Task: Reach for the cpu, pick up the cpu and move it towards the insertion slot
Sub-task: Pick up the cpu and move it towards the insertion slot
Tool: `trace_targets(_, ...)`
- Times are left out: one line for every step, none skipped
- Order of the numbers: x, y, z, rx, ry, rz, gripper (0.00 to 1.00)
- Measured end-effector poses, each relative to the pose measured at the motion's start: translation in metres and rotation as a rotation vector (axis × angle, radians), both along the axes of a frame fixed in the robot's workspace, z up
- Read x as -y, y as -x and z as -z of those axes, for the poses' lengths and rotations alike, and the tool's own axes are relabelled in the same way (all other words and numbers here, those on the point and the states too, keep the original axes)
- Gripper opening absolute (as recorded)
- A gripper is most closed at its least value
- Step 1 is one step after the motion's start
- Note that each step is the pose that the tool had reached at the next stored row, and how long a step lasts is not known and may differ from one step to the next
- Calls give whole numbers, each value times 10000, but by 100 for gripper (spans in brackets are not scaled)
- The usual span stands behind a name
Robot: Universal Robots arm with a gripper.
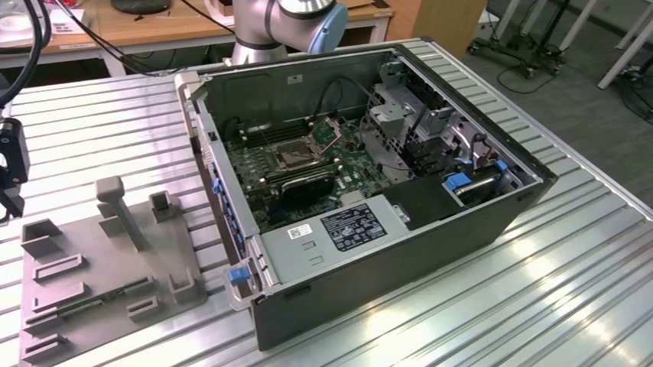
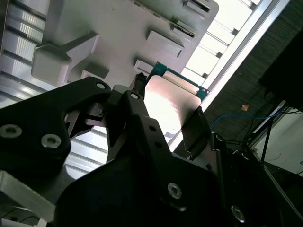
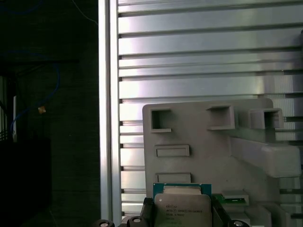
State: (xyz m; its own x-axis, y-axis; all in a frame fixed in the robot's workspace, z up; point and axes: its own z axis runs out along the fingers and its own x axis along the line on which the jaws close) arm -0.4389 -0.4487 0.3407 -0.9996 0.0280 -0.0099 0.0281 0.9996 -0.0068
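Note:
The cpu (image 3: 182,212), a flat square chip with a silvery top and a thin green rim, sits between the black fingers of my gripper (image 3: 182,218), which is shut on two of its opposite edges. The second wrist view shows the same grip, with the cpu (image 2: 170,101) bright under glare between the fingers (image 2: 138,97). In the exterior view my gripper (image 1: 9,164) hangs at the far left, above the grey tray (image 1: 112,260). The insertion slot (image 1: 293,156), a silver-framed square socket with a dark centre, lies on the motherboard inside the open computer case, well to the exterior view's right.
The open computer case (image 1: 408,229) stands in the middle of the ribbed metal table (image 1: 571,290). The tray carries upright posts (image 1: 118,206) and recesses, and a green memory stick (image 1: 102,297) lies in it. The table's edge rail (image 3: 109,113) runs close beside the tray.

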Motion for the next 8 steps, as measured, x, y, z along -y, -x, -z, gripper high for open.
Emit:
trace_targets(0, -6, 0, 0, 0, -1, 55)
trace_targets(1, -14, 1, 1, -1, -1, 55)
trace_targets(0, -22, 1, 1, -1, 0, 55)
trace_targets(0, -29, 2, 2, -1, 0, 55)
trace_targets(0, -38, 1, 1, 1, 0, 55)
trace_targets(0, -48, 2, 1, 1, 0, 55)
trace_targets(0, -61, 2, 2, 2, 0, 55)
trace_targets(0, -70, 2, 2, 2, 0, 55)
